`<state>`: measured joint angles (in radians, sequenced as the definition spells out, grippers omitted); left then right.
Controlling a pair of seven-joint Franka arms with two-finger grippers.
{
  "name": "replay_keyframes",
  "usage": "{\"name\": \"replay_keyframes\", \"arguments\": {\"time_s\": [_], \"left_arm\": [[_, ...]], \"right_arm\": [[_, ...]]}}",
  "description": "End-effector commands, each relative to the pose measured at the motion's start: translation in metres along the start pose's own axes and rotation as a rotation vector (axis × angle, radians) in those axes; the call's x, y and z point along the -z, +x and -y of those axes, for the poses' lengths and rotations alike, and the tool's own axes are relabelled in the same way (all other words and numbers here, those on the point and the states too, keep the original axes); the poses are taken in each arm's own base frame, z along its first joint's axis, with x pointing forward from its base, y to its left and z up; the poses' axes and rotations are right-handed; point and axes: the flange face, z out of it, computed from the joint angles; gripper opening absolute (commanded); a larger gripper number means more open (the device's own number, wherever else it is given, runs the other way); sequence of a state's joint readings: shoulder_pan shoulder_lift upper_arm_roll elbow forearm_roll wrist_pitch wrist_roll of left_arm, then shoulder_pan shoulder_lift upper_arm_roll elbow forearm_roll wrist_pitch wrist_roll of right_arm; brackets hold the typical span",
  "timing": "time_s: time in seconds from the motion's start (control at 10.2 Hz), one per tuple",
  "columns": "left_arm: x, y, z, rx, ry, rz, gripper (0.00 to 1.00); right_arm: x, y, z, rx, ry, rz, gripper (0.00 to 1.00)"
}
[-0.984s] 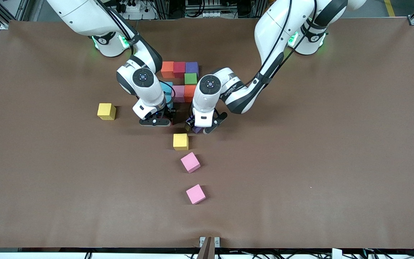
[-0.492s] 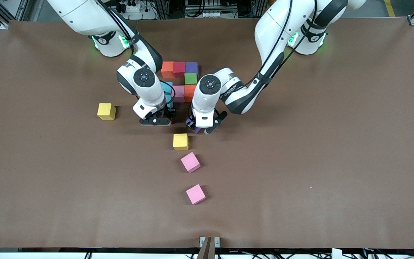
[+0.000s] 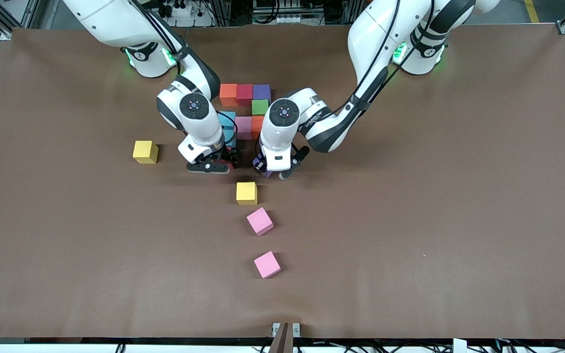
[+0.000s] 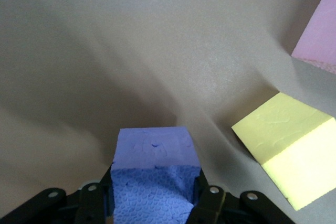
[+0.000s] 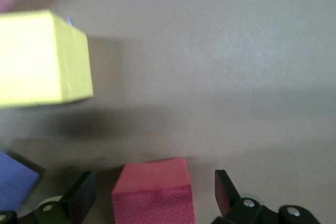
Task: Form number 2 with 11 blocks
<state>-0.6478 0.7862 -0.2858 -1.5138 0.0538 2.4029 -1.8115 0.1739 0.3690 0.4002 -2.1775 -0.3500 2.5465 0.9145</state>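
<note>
The partial number 2 (image 3: 244,110) is made of orange, red, purple, green, mauve-pink, orange and light blue blocks. My left gripper (image 3: 271,171) is shut on a purple block (image 4: 155,177), low over the table beside the digit's open end. My right gripper (image 3: 209,165) stands open around a red block (image 5: 152,190) that rests on the table below the light blue blocks (image 3: 227,122). Its fingers (image 5: 223,190) are clear of the red block's sides. A loose yellow block (image 3: 246,193) lies just nearer the camera than both grippers.
A second yellow block (image 3: 145,151) sits toward the right arm's end of the table. Two brighter pink cubes (image 3: 260,221) (image 3: 267,264) lie in a line nearer the camera than the yellow block. The brown table cover (image 3: 410,220) stretches wide around them.
My right gripper has opened and let go of the red block. My left gripper has shut on the purple block and shifted slightly toward the digit.
</note>
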Motion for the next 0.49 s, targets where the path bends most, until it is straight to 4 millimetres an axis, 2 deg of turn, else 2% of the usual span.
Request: {"name": "replay_keyframes", "arguments": {"time_s": [0.0, 0.1, 0.2, 0.39], "left_arm": [[0.022, 0.004, -0.008, 0.122, 0.003, 0.069, 0.32], [0.024, -0.003, -0.009, 0.196, 0.002, 0.080, 0.32], [0.017, -0.016, -0.005, 0.276, 0.012, 0.073, 0.32], [0.017, -0.032, -0.011, 0.382, -0.019, 0.100, 0.32]], "right_arm": [[0.038, 0.022, -0.020, -0.070, 0.005, -0.071, 1.00], [0.040, 0.034, -0.036, -0.095, 0.002, -0.078, 1.00], [0.040, 0.048, -0.058, -0.104, -0.007, -0.080, 1.00], [0.035, 0.064, -0.106, -0.055, -0.076, -0.026, 1.00]]}}
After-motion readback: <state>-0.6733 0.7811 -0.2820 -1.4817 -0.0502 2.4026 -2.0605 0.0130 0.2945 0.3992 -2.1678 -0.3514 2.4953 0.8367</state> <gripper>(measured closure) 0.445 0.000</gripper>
